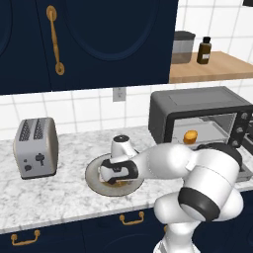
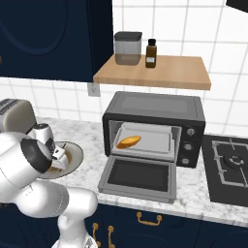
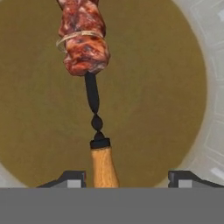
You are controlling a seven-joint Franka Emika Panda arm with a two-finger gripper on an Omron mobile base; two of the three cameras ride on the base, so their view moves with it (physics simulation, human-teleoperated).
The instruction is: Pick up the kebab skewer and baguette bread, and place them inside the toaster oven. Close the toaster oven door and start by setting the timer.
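Pincer (image 3: pixel 127 177) hangs spread astride the kebab skewer (image 3: pixel 94 105) on the round plate (image 1: pixel 94 174) atop the marble desk (image 1: pixel 59 192), left of the open toaster oven (image 2: pixel 155 116) holding the baguette bread (image 2: pixel 129 141).

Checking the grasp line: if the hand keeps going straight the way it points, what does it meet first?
Likely the kebab skewer's wooden handle, lying between the fingertips on the brown-centred plate; depth is hard to judge.

Toaster oven (image 2: pixel 154 127): toaster oven door (image 2: pixel 139 178) folded flat onto the counter; mouth unobstructed.
Oven tray (image 2: pixel 150 140): baguette bread (image 2: pixel 129 141) occupies left side; right side bare.
Plate (image 1: pixel 94 174): arm overhead.
Silver toaster (image 1: pixel 35 147): well left, apart.
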